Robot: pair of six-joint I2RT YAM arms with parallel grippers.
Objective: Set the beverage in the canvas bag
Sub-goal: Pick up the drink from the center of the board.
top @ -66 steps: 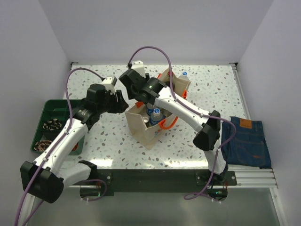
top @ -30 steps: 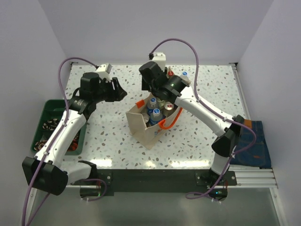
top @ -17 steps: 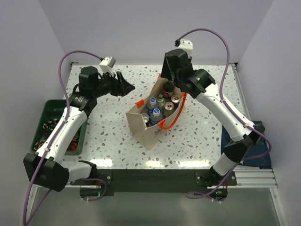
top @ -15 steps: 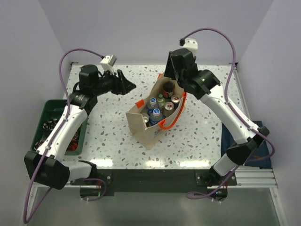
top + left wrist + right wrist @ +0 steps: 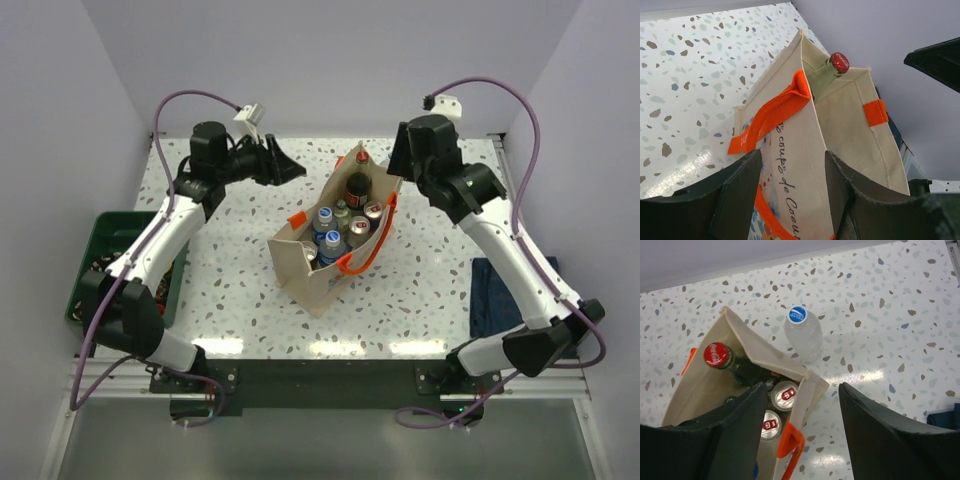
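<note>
The beige canvas bag (image 5: 300, 272) with orange handles stands mid-table. It holds a red-capped cola bottle (image 5: 357, 186), blue-capped bottles and silver cans (image 5: 360, 226). My left gripper (image 5: 288, 165) is open and empty, raised behind and left of the bag. In the left wrist view the bag's side (image 5: 790, 150) lies beyond the open gripper (image 5: 792, 195). My right gripper (image 5: 397, 165) is open and empty above the bag's far right corner. The right wrist view shows this gripper (image 5: 802, 432), the cola cap (image 5: 716, 355), cans (image 5: 785, 395), and a water bottle (image 5: 802, 332) standing on the table outside the bag.
A green compartment tray (image 5: 112, 232) with small items sits at the left table edge. Folded blue jeans (image 5: 500, 295) lie at the right edge. White walls close in the back and both sides.
The right gripper has risen from over the bag and drawn back to the right, leaving the cola bottle standing inside. The left gripper has lifted and swung toward the back.
</note>
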